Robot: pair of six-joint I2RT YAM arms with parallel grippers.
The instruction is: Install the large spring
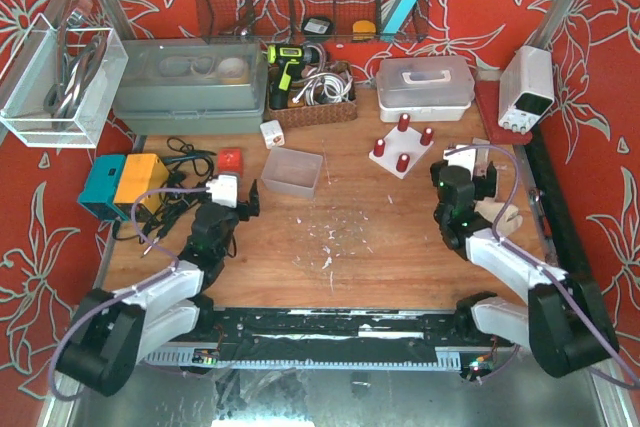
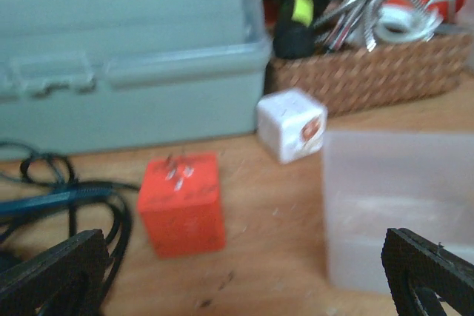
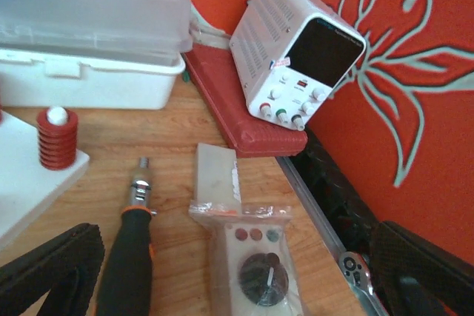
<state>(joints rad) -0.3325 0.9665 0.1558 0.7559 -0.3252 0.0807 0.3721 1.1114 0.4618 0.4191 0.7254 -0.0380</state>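
Left tool [image 2: 241, 279]: jaws spread wide with nothing between them. It sits low over the desk [image 1: 370, 237], facing the red cube [image 2: 181, 205] and the clear tray [image 2: 400, 205].
Right tool [image 3: 237, 275]: jaws spread wide and empty. It hangs above a screwdriver [image 3: 126, 257] and a bagged part [image 3: 255, 257] near the right edge.
Large spring: cannot be singled out with certainty. Red springs [image 3: 57, 138] sit over the posts of the white fixture [image 3: 22, 183], towards the back and right of centre, close beside the right tool and well apart from the left.
Risk, wrong part: the springs look alike from above. A grasp made without sorting them by size is likely to take the wrong one.
Risk, fixture shift: the fixture appears to lie loose on the desk. A sideways approach by the right tool could push it or tip a post.
Risk, clutter on the right: the screwdriver and bag lie directly under the right tool. Lowering here could trap or drag them towards the power supply [image 3: 300, 49].
Risk, clutter on the left: black cables [image 2: 67, 190] lie just beside the left finger, and a sweep could snag them. The red cube and white cube [image 2: 291, 123] stand in the forward path.
Risk, spring slip: a coil pinched off-centre may flex and spring out of the jaws.
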